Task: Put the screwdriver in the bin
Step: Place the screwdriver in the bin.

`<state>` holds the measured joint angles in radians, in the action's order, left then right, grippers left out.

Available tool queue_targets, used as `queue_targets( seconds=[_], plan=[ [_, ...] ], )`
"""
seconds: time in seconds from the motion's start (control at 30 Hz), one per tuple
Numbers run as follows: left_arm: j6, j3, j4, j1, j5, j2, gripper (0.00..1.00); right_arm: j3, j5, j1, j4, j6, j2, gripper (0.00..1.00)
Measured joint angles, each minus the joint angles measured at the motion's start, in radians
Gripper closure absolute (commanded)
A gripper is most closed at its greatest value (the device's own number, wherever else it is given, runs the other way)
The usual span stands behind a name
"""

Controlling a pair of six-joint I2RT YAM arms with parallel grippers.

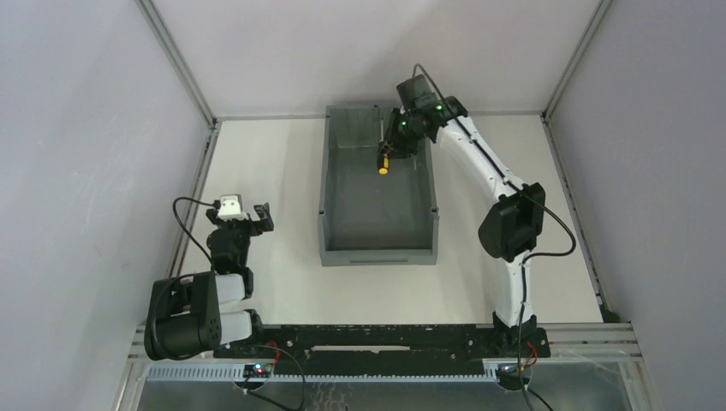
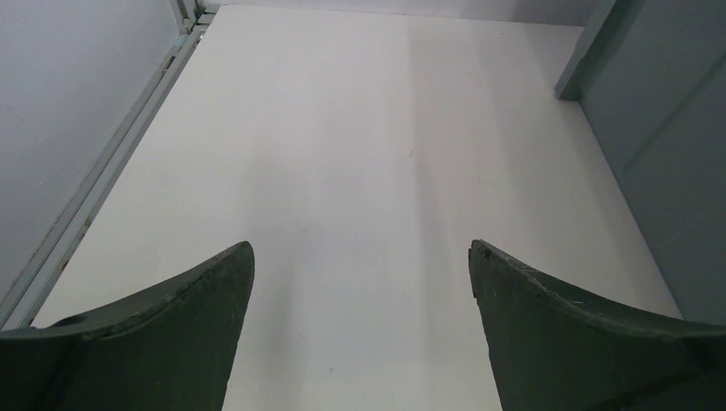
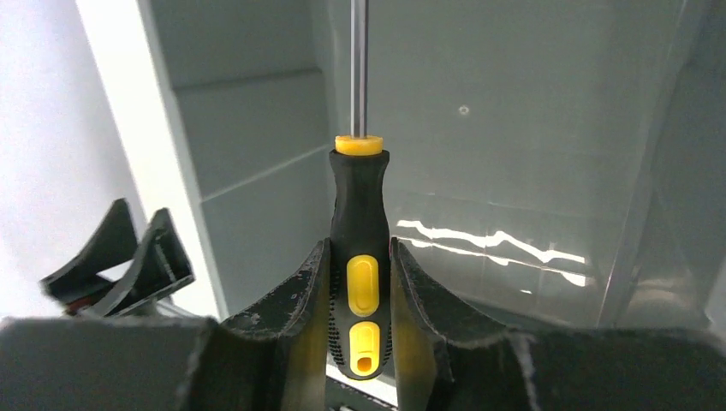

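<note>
Screwdriver (image 3: 360, 257) hangs over the far end of the bin (image 1: 377, 218), its handle pinched by the right jaws, presumably poised for release. Left jaws gape wide, idle above the tabletop (image 2: 360, 128).

A matt black, finely textured handle with smooth yellow plastic inlays and a thin polished metal shaft are seen on the screwdriver (image 3: 360, 193). The bin (image 3: 514, 111) is moulded in smooth grey plastic, with light streaks reflected off its glossy floor. The desk (image 2: 342, 145) is finished in matt white, and the dark jaws of the right gripper (image 3: 360, 248) are scuffed and scratched.
</note>
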<state>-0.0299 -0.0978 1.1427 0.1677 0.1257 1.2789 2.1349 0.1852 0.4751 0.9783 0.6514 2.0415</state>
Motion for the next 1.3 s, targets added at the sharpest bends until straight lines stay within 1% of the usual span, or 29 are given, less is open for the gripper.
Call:
queue_targets(
  seconds=[0.17, 0.3, 0.6, 0.83, 1.17, 1.3],
  plan=[
    [0.0, 0.0, 0.0, 0.0, 0.0, 0.0, 0.0, -0.004, -0.088, 0.05, 0.001, -0.014, 0.048, 0.88],
    [0.0, 0.0, 0.0, 0.0, 0.0, 0.0, 0.0, -0.039, -0.143, 0.073, -0.006, -0.022, 0.071, 0.88],
    [0.0, 0.0, 0.0, 0.0, 0.0, 0.0, 0.0, -0.093, -0.245, 0.097, -0.032, -0.031, 0.165, 0.88],
    [0.0, 0.0, 0.0, 0.0, 0.0, 0.0, 0.0, -0.094, -0.29, 0.117, -0.045, -0.044, 0.218, 0.88],
    [0.0, 0.0, 0.0, 0.0, 0.0, 0.0, 0.0, -0.079, -0.312, 0.134, -0.056, -0.048, 0.314, 0.87],
    [0.0, 0.0, 0.0, 0.0, 0.0, 0.0, 0.0, -0.067, -0.315, 0.135, -0.053, -0.048, 0.328, 0.87]
  ],
)
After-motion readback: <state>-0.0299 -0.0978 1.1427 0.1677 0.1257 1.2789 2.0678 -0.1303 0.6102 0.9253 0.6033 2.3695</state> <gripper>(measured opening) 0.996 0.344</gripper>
